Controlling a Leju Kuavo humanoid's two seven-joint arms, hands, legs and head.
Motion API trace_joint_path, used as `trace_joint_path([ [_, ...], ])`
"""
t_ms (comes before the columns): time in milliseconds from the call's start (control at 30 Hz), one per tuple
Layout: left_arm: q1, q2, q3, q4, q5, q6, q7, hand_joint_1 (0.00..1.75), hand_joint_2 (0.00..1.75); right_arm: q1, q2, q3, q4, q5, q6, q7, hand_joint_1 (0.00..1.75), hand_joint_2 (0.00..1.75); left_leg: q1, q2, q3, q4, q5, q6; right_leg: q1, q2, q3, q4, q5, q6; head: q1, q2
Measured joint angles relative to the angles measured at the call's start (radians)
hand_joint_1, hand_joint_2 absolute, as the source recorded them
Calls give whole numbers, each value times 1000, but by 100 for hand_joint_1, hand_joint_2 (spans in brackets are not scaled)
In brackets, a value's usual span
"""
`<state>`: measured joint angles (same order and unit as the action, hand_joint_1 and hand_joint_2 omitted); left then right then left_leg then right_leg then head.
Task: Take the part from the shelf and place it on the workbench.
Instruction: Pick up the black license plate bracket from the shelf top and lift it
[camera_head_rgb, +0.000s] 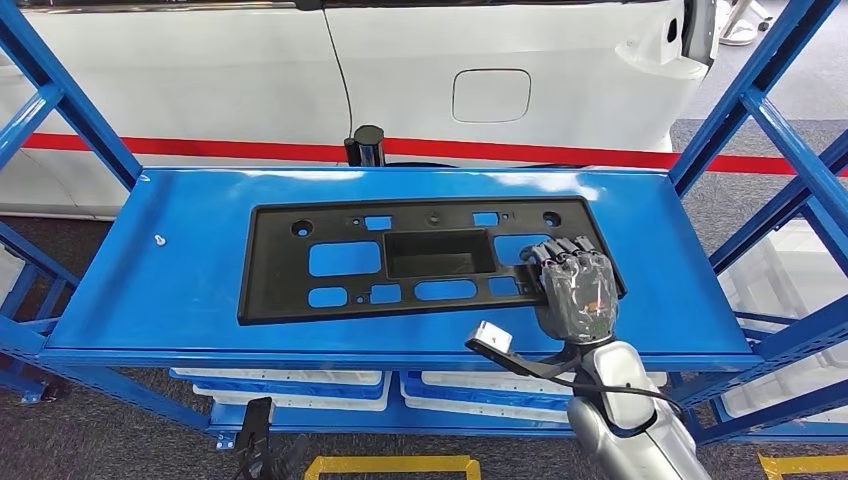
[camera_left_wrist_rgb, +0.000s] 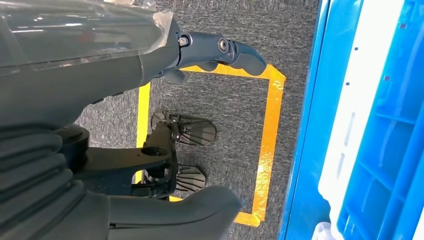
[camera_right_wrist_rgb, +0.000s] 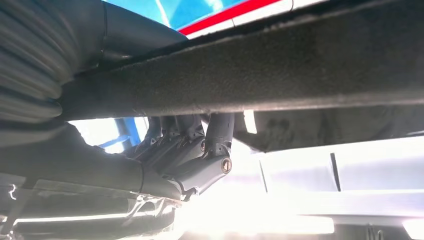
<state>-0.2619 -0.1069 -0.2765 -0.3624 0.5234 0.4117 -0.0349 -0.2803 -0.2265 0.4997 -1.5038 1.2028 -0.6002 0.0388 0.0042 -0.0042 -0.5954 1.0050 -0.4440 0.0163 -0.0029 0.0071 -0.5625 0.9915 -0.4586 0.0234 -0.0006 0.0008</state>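
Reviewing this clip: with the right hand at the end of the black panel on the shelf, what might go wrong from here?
1. The right hand grips only one end of the long black plastic panel; lifted from there, the far end would likely sag or swing.
2. The blue shelf uprights stand close on both sides, so the panel may catch one while coming out.
3. The left hand hangs near the floor, offering no support.

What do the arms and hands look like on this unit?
The right arm is silver metal, with a black cable looped at the wrist and a small grey-white box sticking out beside it. The right hand is dark grey with jointed fingers under a clear plastic cover. The left hand is dark grey too, with the same clear cover, a ribbed grey cuff and screw-pinned fingers.
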Motion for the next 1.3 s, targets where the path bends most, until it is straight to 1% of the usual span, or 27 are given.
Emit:
trace_joint_path([
  [133, 0, 0, 0, 0, 2, 0, 0, 0, 175, 12, -1, -21, -22, -14, -14, -6, 175, 175, 0, 0, 0, 0, 0, 0, 0, 0, 0, 0, 0, 0, 0, 0],
  [233, 0, 0, 0, 0, 13, -1, 0, 0, 175, 21, 0, -40, -43, -116, -51, -57, 175, 175, 0, 0, -1, 0, 0, 0, 0, 0, 0, 0, 0, 0, 0, 0],
  [300, 0, 1, 0, 1, 22, -2, -2, 0, 175, 30, 8, -59, -70, -225, -74, -130, 175, 175, 0, 0, -1, 0, 0, 0, 0, 0, 0, 0, 0, 0, 0, 0],
  [400, 1, 2, 0, 3, 34, -5, -5, 0, 175, 47, 37, -104, -120, -394, -87, -259, 175, 175, 0, 0, -1, 0, 0, 0, 0, 0, -1, 0, 0, 0, 0, 0],
  [467, 2, 2, 0, 3, 40, -5, -10, 0, 175, 60, 55, -130, -158, -512, -90, -319, 175, 175, 0, 0, -1, 0, 0, 0, 0, 0, -1, 0, 0, 0, 0, 0],
  [633, 8, 4, 0, 3, 60, -2, -41, 0, 175, 91, 77, -161, -269, -835, -93, -400, 175, 175, 0, 0, -2, 0, 0, 0, 0, 0, -1, 0, 0, 0, 0, 0],
  [700, 13, 5, 0, 3, 69, -2, -53, 0, 175, 104, 77, -162, -313, -928, -93, -425, 175, 175, 0, 0, -2, 0, 0, 0, 0, 0, -1, 0, 0, 0, 0, 0],
  [767, 17, 7, 0, 3, 75, -2, -58, 0, 175, 116, 78, -165, -352, -953, -94, -452, 175, 175, 0, 0, -2, 0, 0, 0, 0, 0, -1, 0, 0, 0, 0, 0],
  [867, 20, 8, 0, 3, 79, 0, -60, 0, 175, 131, 84, -175, -392, -954, -95, -477, 175, 175, 0, 0, -2, 0, 0, 0, 0, 0, -1, 0, 0, 0, 0, 0],
  [1100, 20, 8, 0, 3, 89, 2, -53, 0, 175, 149, 98, -188, -432, -965, -95, -493, 175, 175, -2, -1, -2, 1, -2, 2, -4, 0, -1, -1, 0, 1, 0, 0],
  [1200, 20, 8, 0, 3, 92, 3, -52, 0, 175, 154, 103, -188, -439, -966, -95, -497, 175, 175, -6, -1, -2, 2, -5, 7, -8, 0, -1, -1, -1, 6, 0, 0],
  [1300, 19, 9, 0, 3, 93, 4, -52, 0, 175, 155, 106, -188, -442, -966, -95, -497, 175, 175, -10, -1, -1, 3, -2, 15, -12, 0, 1, -2, 2, 16, 0, 0],
])
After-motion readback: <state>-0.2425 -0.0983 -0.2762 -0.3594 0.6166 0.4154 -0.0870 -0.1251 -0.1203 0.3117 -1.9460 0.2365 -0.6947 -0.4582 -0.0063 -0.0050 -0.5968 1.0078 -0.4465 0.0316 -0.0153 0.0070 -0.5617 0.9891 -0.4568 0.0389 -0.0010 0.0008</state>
